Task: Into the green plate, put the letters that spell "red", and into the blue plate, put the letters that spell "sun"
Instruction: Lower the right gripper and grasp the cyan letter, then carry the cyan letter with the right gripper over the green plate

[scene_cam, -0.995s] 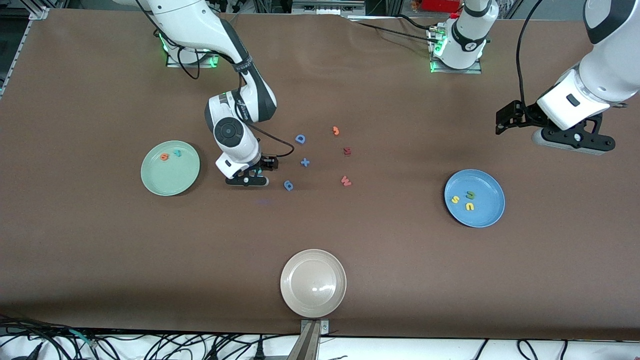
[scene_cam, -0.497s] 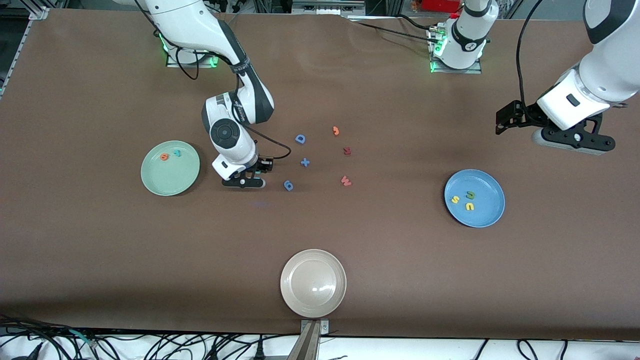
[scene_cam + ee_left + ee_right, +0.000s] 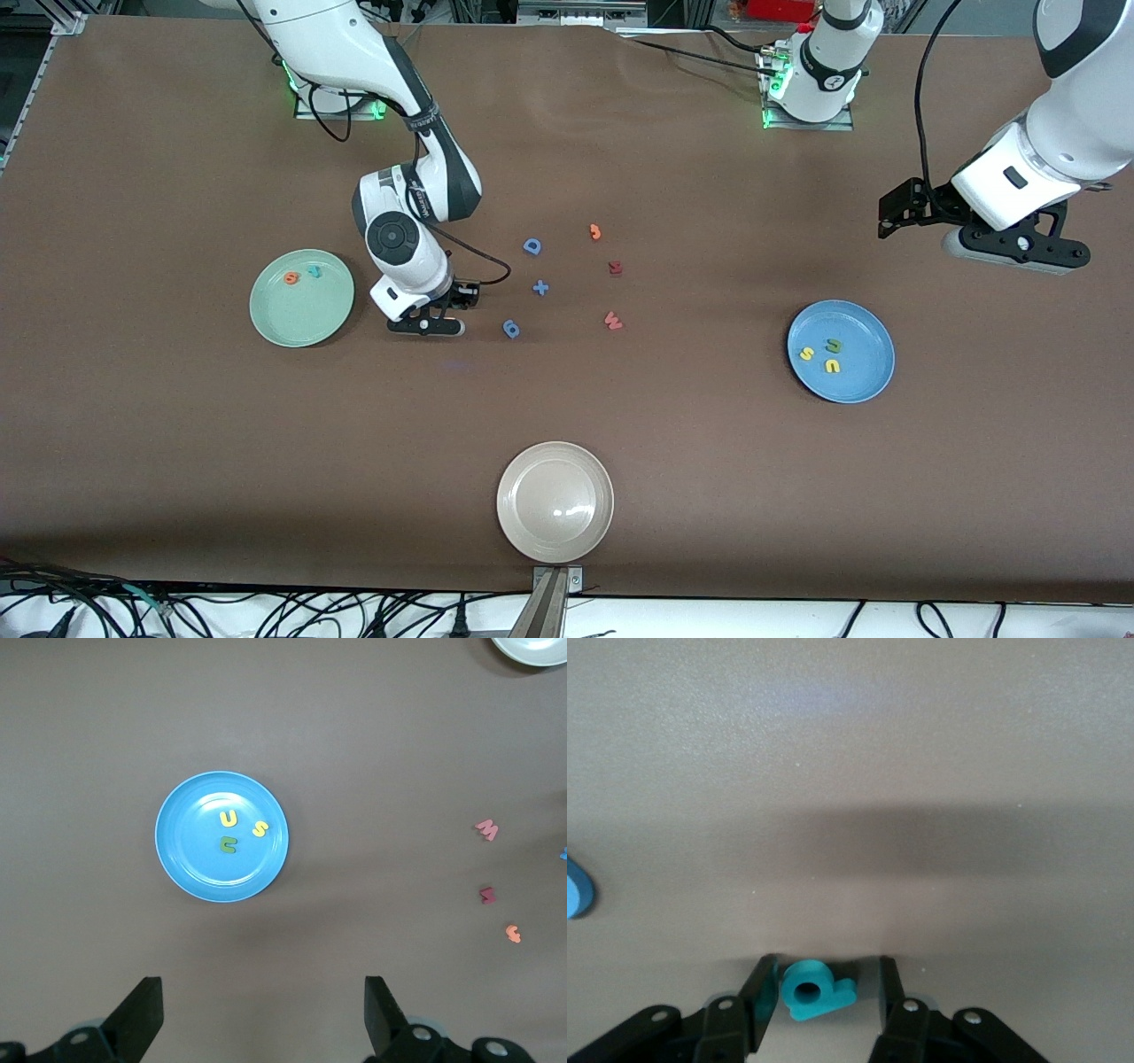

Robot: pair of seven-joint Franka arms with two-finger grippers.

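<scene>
Now, right gripper (image 3: 821, 990): closing around the teal d (image 3: 816, 989), on the table between green plate (image 3: 302, 298) and blue 9 (image 3: 511, 329).
Left gripper (image 3: 264, 1014): waiting, spread wide, hovering above blue plate (image 3: 221, 836).

From the front I can't see the teal "d" (image 3: 813, 990); the right gripper (image 3: 426, 324) hides it completely.
</scene>
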